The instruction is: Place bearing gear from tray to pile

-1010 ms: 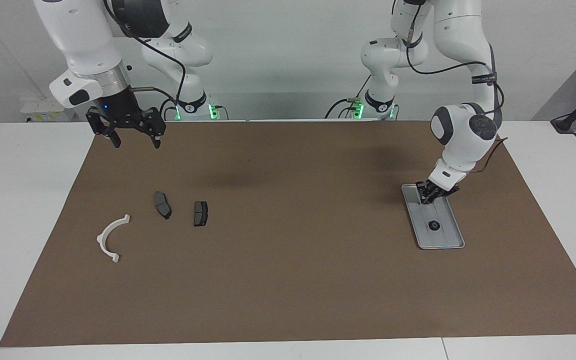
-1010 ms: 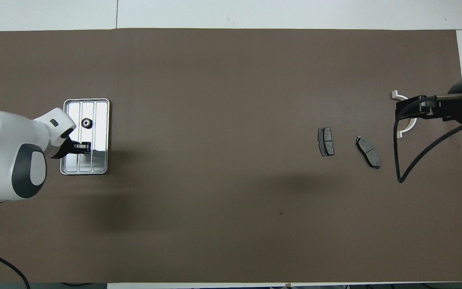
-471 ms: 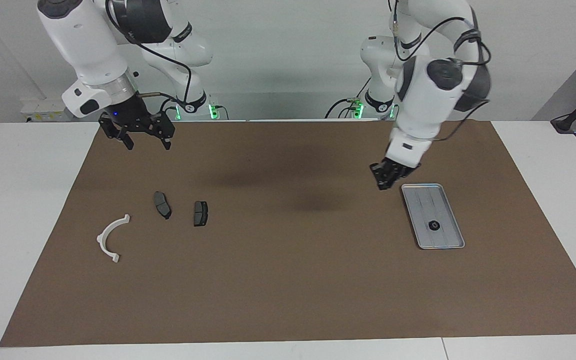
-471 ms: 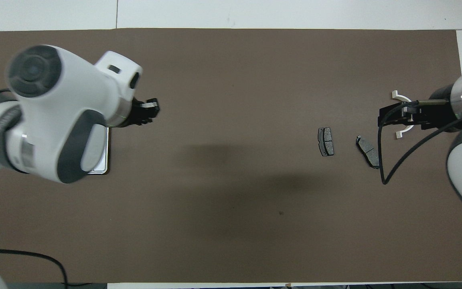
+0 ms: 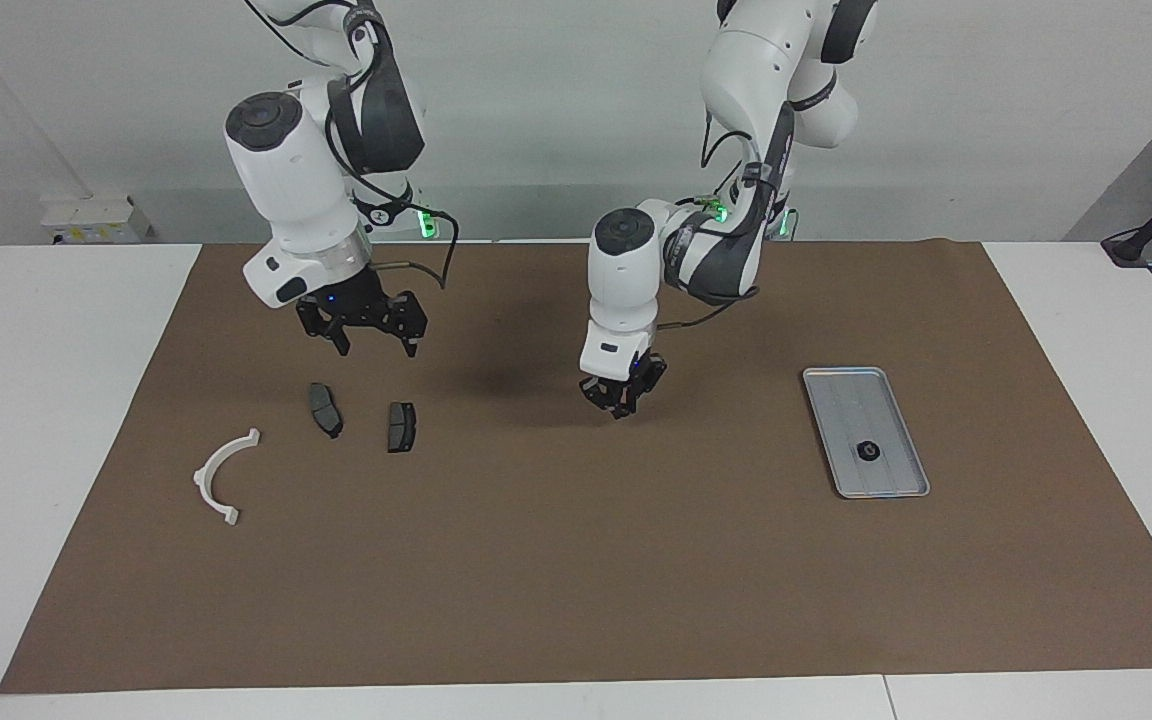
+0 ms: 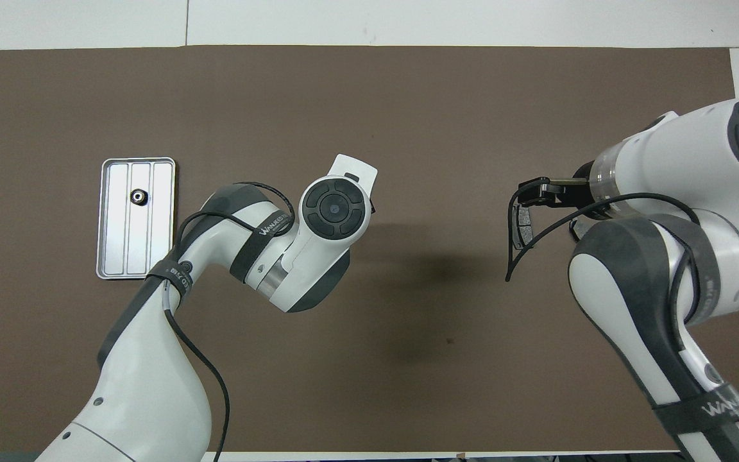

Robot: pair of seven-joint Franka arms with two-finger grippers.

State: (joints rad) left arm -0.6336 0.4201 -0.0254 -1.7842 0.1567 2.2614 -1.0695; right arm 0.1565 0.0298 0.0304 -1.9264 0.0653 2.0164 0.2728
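Your left hand [image 5: 622, 398] hangs over the bare middle of the brown mat [image 5: 576, 560], between pile and tray; whether its fingers are pressed together, or pinching anything, you cannot tell. Your right hand [image 5: 362, 330] hovers with fingers spread above the two dark grey brake-pad-shaped pieces [image 5: 326, 410] [image 5: 400, 427]. The white semicircular plastic bracket [image 5: 223, 474] lies beside them, toward the right arm's end of the bench [image 5: 46, 400]. One small black ring-shaped bearing gear [image 5: 867, 450] [image 6: 138, 196] sits in the flat ridged silver-grey metal tray [image 5: 884, 480] [image 6: 113, 256], toward the left arm's end.
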